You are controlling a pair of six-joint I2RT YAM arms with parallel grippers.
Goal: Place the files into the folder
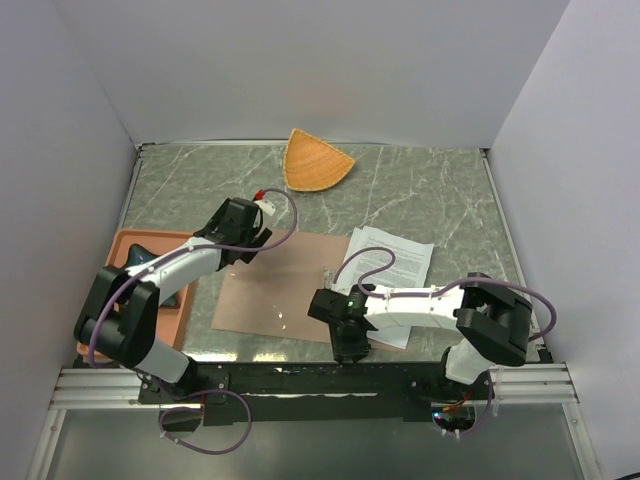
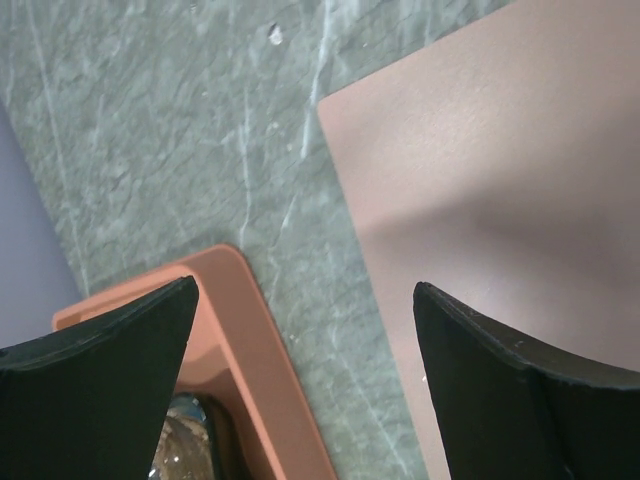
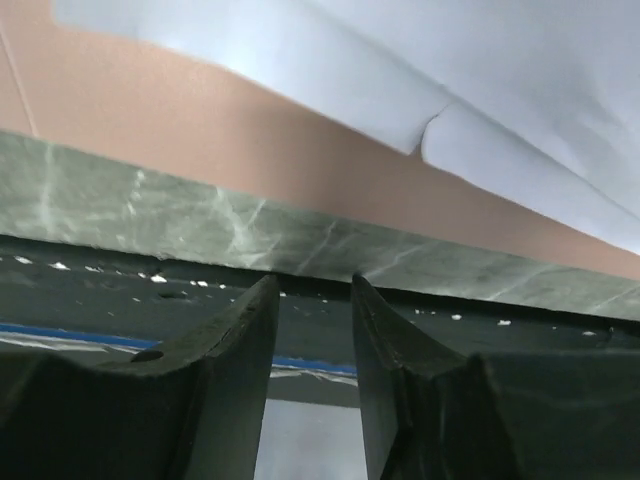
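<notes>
The folder [image 1: 285,290] lies flat and reddish-brown mid-table. The files [image 1: 398,258], white printed sheets, rest at its right side with their near edge over the folder [image 3: 180,120]; in the right wrist view the files [image 3: 420,60] curl just above it. My right gripper [image 1: 352,350] hangs over the table's front edge, its jaws [image 3: 313,285] partly open with nothing between them. My left gripper [image 1: 240,248] hovers at the folder's far left corner [image 2: 500,170], wide open [image 2: 305,300] and empty.
A salmon-orange tray [image 1: 178,300] sits at the left, holding a dark object [image 1: 140,258]; its rim [image 2: 250,330] lies close to the folder's left edge. An orange fan-shaped dish [image 1: 315,160] stands at the back. Grey walls close in three sides.
</notes>
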